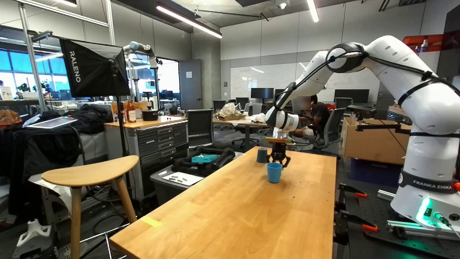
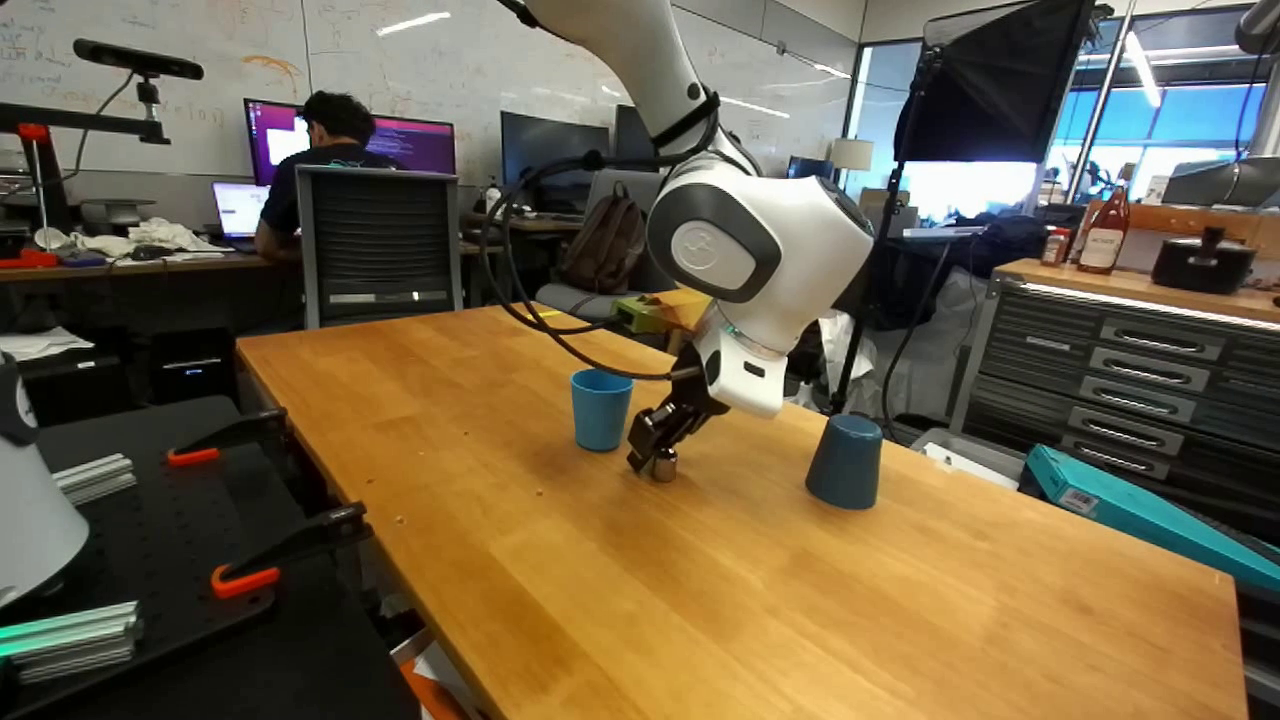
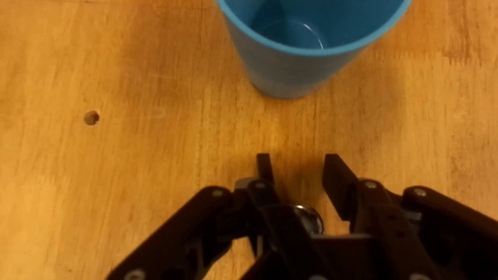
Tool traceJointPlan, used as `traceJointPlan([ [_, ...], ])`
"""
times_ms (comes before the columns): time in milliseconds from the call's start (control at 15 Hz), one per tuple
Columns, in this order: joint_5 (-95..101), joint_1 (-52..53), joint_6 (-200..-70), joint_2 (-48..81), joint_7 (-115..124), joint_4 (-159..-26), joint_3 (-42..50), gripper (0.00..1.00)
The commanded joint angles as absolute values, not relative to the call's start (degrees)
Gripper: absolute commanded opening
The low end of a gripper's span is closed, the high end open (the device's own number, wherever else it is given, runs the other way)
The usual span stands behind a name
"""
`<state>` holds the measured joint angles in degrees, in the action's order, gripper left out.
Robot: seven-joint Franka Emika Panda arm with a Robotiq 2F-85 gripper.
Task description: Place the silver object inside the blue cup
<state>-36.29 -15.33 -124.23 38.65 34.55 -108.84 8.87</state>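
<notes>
The blue cup stands upright on the table, in both exterior views (image 1: pixel 274 174) (image 2: pixel 601 412) and at the top of the wrist view (image 3: pixel 284 74), where its inside looks empty. The small silver object (image 2: pixel 664 467) stands on the table beside my fingertips. In the wrist view the silver object (image 3: pixel 312 221) is mostly hidden behind the left finger; I do not make it out in the remaining exterior view. My gripper (image 3: pixel 297 167) is partly open, low over the table beside the cup, with a gap between its fingers. The gripper also shows in both exterior views (image 1: pixel 277 161) (image 2: pixel 645 455).
A darker blue cup stands upside down on the table, in both exterior views (image 1: pixel 262 155) (image 2: pixel 845 465). The long wooden table (image 1: pixel 251 216) has clamps (image 2: pixel 290 550) on the robot's side. A stool (image 1: pixel 91 171) stands by the opposite side.
</notes>
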Motion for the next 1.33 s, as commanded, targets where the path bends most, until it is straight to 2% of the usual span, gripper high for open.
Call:
traceJointPlan([
  [0, -37.75, -14.99, -124.05, 36.90, 33.80, -110.54, 9.29, 0.71],
  [200, -38.10, -15.06, -125.08, 36.59, 32.73, -110.80, 9.06, 0.95],
  [267, -38.13, -15.05, -125.56, 36.46, 32.29, -110.86, 9.04, 0.99],
  [467, -38.18, -15.09, -127.42, 35.81, 31.51, -111.19, 9.31, 1.00],
  [533, -37.60, -14.96, -127.83, 35.71, 31.23, -111.31, 9.54, 0.92],
  [600, -37.37, -14.85, -128.81, 35.62, 30.85, -111.54, 9.67, 0.75],
  [1000, -38.96, -15.62, -131.24, 34.82, 27.45, -113.63, 9.00, 0.27],
  [1200, -39.22, -15.91, -128.75, 32.51, 26.81, -114.18, 8.93, 0.06],
  [1267, -38.99, -15.67, -127.32, 29.90, 26.30, -114.95, 8.78, 0.08],
])
